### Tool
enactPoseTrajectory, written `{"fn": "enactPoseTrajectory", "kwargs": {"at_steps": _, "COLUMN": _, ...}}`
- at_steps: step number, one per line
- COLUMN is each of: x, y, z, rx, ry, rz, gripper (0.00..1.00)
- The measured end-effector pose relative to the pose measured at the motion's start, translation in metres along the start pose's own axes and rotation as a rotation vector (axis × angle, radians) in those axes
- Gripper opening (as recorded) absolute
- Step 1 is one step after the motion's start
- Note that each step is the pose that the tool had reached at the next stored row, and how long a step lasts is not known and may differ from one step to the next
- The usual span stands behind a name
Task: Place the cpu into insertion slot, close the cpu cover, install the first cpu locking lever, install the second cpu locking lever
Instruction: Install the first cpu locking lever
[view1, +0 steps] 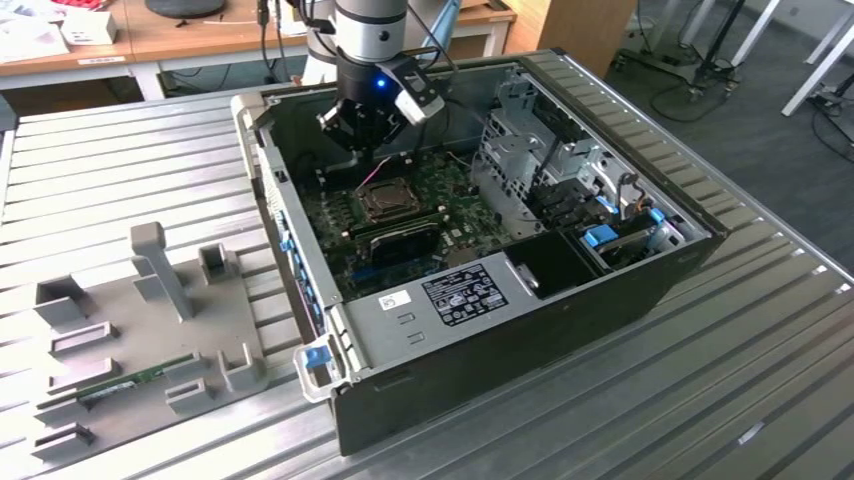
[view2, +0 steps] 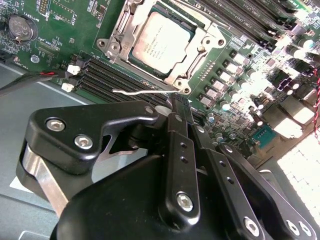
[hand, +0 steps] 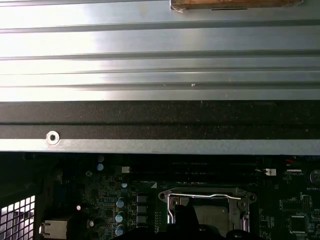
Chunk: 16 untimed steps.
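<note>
Open computer case (view1: 400, 420) lying on its side on a ribbed metal table (view1: 120, 150), with the arm reaching in from above. The gripper (view1: 363, 135) hangs over the green motherboard (view1: 454, 195), between the case's far wall and the insertion slot (view2: 220, 41). It is clear of the drive cage (view1: 527, 150) on the exterior view's right and of the case rim on the exterior view's left.

In the second wrist view the cpu (view2: 161, 42) lies flat in the slot, silvery face up. The cpu cover (view2: 119, 40) is down over it and frames its edges.

A thin wire locking lever (view2: 142, 91) runs along the slot's near edge, between the slot and the long black memory slots (view2: 112, 80). Its free end stands off the board.

The jaws are drawn together with no gap to be seen, their tips just beside the lever near the slot's corner. Whether they pinch the wire cannot be told.

A coin battery (view2: 20, 27) sits well apart, near the board's edge. A grey fixture tray (view1: 134, 330) lies beside the case on the exterior view's left.
</note>
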<state>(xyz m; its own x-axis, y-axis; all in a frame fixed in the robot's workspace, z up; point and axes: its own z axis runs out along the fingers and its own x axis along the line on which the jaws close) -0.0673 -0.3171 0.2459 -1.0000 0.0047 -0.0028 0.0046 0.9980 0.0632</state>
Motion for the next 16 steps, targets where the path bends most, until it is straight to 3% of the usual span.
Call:
{"fn": "enactPoseTrajectory", "kwargs": {"at_steps": 4, "x": 0.0, "y": 0.0, "z": 0.0, "rx": 0.0002, "ry": 0.0, "rz": 0.0, "gripper": 0.1}}
{"fn": "enactPoseTrajectory", "kwargs": {"at_steps": 8, "x": 0.0, "y": 0.0, "z": 0.0, "rx": 0.0089, "ry": -0.0001, "rz": 0.0, "gripper": 0.1}}
{"fn": "enactPoseTrajectory", "kwargs": {"at_steps": 14, "x": 0.0, "y": 0.0, "z": 0.0, "rx": 0.0102, "ry": 0.0, "rz": 0.0, "gripper": 0.1}}
{"fn": "enactPoseTrajectory", "kwargs": {"at_steps": 16, "x": 0.0, "y": 0.0001, "z": 0.0, "rx": 0.0151, "ry": -0.0001, "rz": 0.0, "gripper": 0.1}}
